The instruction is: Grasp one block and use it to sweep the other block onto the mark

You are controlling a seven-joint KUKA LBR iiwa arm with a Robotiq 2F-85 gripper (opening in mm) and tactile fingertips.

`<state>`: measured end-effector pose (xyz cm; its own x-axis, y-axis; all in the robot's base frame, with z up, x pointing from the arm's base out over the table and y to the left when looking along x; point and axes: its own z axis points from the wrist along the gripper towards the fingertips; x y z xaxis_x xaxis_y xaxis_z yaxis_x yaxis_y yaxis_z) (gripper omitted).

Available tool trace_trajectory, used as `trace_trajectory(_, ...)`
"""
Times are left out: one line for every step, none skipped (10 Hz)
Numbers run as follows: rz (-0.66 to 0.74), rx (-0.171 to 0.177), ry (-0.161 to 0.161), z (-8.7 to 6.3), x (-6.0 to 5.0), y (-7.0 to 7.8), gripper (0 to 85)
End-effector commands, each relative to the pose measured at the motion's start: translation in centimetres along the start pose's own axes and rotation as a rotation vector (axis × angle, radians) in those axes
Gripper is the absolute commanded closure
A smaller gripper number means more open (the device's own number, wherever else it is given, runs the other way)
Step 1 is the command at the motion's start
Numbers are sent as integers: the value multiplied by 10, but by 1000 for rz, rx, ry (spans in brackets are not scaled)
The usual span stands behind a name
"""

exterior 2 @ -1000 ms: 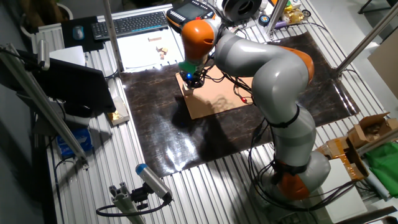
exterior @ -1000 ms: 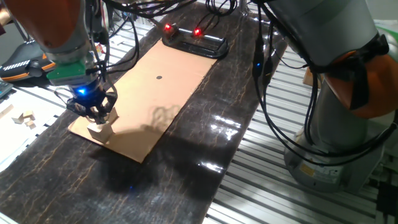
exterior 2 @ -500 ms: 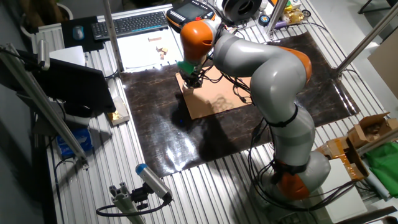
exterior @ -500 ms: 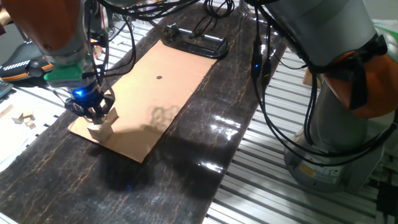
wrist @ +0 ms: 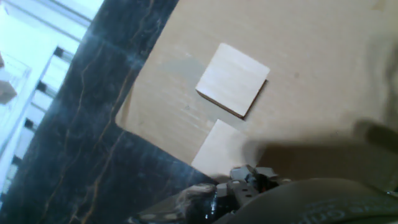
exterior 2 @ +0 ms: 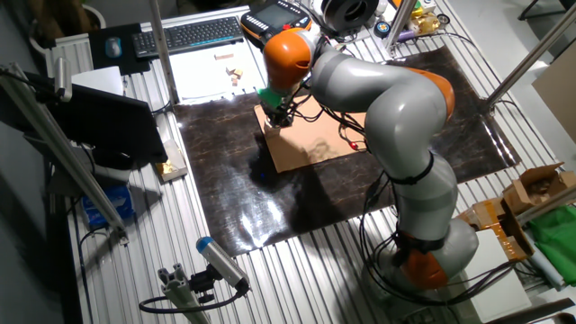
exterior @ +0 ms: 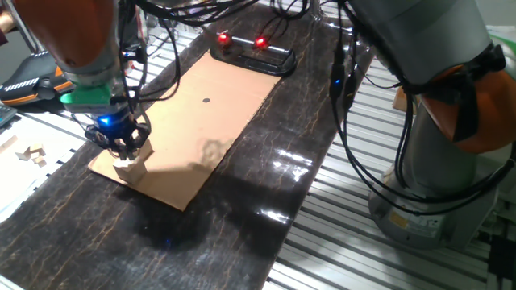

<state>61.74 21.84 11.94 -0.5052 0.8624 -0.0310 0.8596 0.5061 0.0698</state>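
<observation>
Two pale wooden blocks lie near the cardboard's [exterior: 230, 84] near-left corner. In the hand view one block [wrist: 233, 79] lies flat further in, and the other [wrist: 217, 151] lies right by the cardboard's edge, close to my gripper [wrist: 249, 180]. In one fixed view my gripper [exterior: 122, 150] is low over a block [exterior: 130, 169]; the second block is hidden there. I cannot tell how the jaws stand. The mark [exterior: 206, 101], a tiny black dot, lies far up the cardboard. The other fixed view shows my gripper [exterior 2: 278, 116] at the cardboard's corner.
The cardboard lies on a dark mat [exterior: 242, 234]. A black rectangular frame [exterior: 252, 55] with two red lights sits at the cardboard's far end. Small wooden pieces [exterior: 32, 153] lie left of the mat. The arm's base [exterior: 435, 185] stands at the right.
My gripper has stayed low over the blocks at the cardboard's corner, shifting only slightly. The frame's red lights went off and came on again.
</observation>
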Motion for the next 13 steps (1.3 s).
trace_trajectory(-11, 38, 13, 0, -1, -1, 843)
trace_trajectory(34, 65, 11, -1, -1, -1, 843)
trace_trajectory(80, 79, 15, -1, -1, -2, 843)
trace_trajectory(111, 85, 13, -1, -1, -2, 843)
trace_trajectory(128, 74, 14, -2, -1, -3, 843)
trace_trajectory(148, 67, 13, -2, -1, -3, 843)
trace_trajectory(204, 45, 16, -1, -2, -2, 843)
trace_trajectory(233, 40, 8, 0, -2, -2, 843)
trace_trajectory(255, 37, 1, 1, -3, -1, 843)
trace_trajectory(275, 35, -3, 1, -4, -1, 843)
trace_trajectory(298, 23, -2, 2, -4, -1, 843)
trace_trajectory(328, 8, 1, 3, -4, 1, 843)
trace_trajectory(368, -5, 2, 5, -4, 2, 843)
